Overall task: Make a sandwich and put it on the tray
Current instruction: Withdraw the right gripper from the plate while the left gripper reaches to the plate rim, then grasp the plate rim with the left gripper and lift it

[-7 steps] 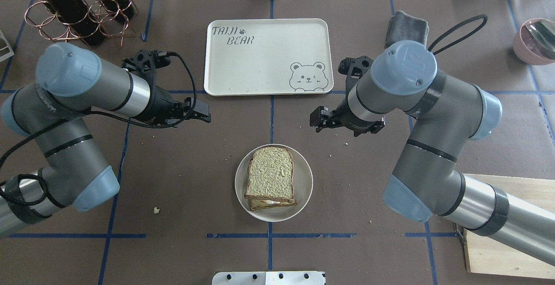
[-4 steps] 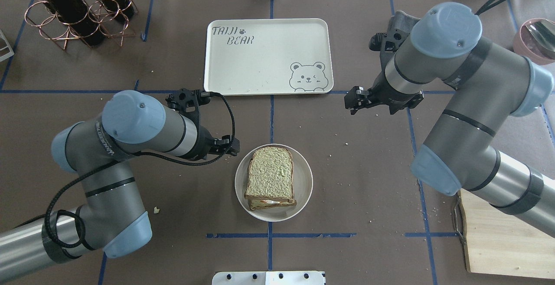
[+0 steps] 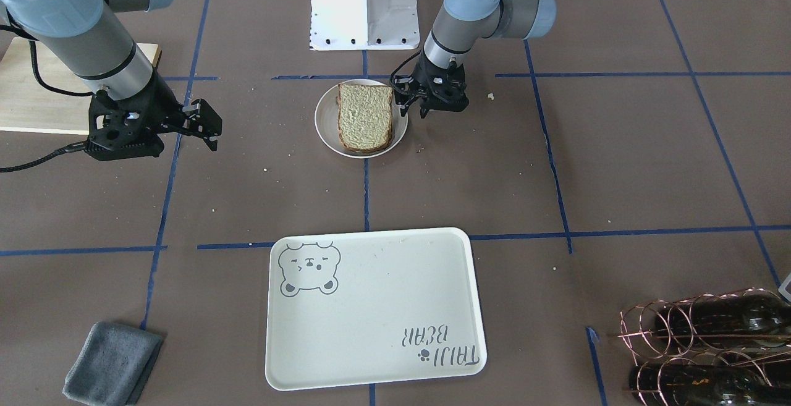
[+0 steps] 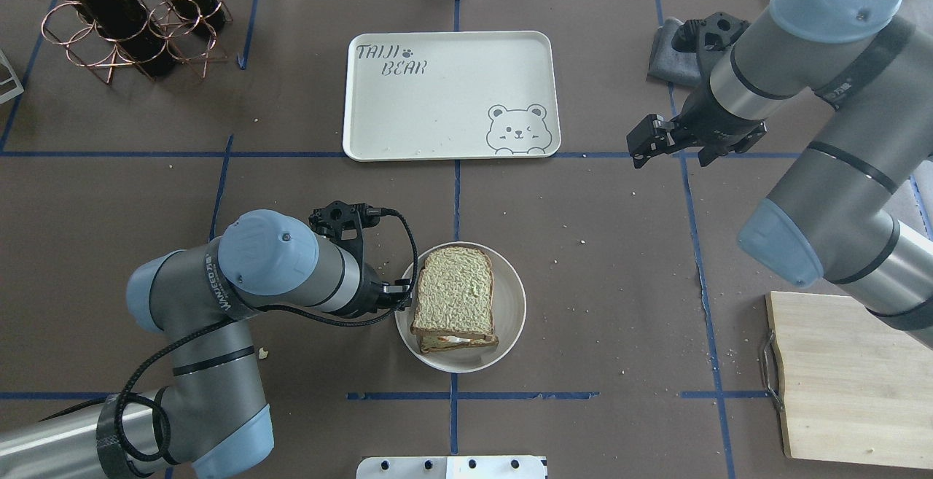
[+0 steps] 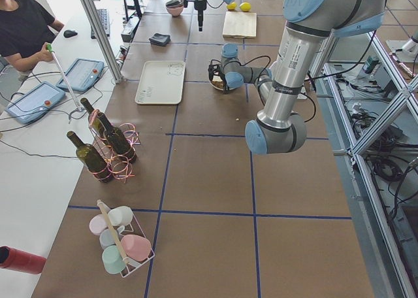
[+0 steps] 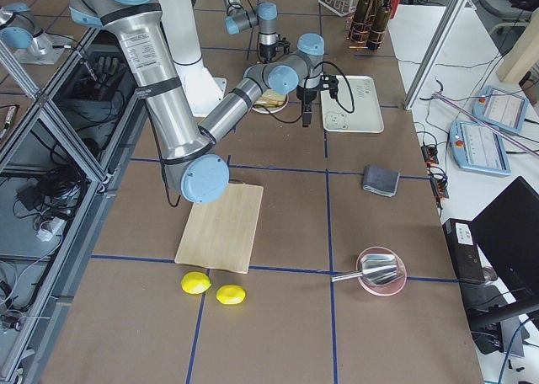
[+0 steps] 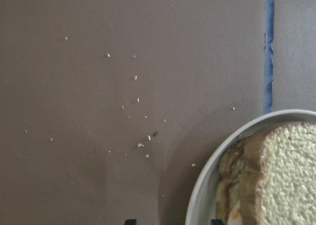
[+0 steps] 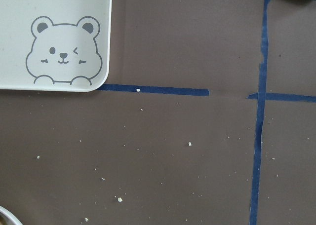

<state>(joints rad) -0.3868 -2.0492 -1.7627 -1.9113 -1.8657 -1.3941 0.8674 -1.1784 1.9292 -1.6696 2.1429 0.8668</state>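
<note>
The sandwich [image 4: 455,293], two green-tan bread slices with egg between, lies on a small round white plate [image 4: 512,305] at the table's near centre. My left gripper [image 4: 402,297] is low at the plate's left rim. In the left wrist view its two open fingertips [image 7: 130,221] straddle the plate's rim [image 7: 205,188], beside the sandwich [image 7: 281,175]. In the front view it [image 3: 413,104] touches the plate's edge [image 3: 324,123]. My right gripper [image 4: 645,145] hangs open and empty right of the cream bear tray [image 4: 452,85], which holds nothing.
A copper rack with wine bottles [image 4: 124,12] stands far left. A grey cloth [image 4: 665,62] lies far right, partly under my right wrist. A wooden cutting board [image 4: 853,377] lies near right. A pink bowl [image 6: 381,270] and lemons [image 6: 215,290] lie beyond it.
My left arm swung in and down from left of the tray to the plate's left rim. My right arm pulled back, away from the plate toward the far right.
</note>
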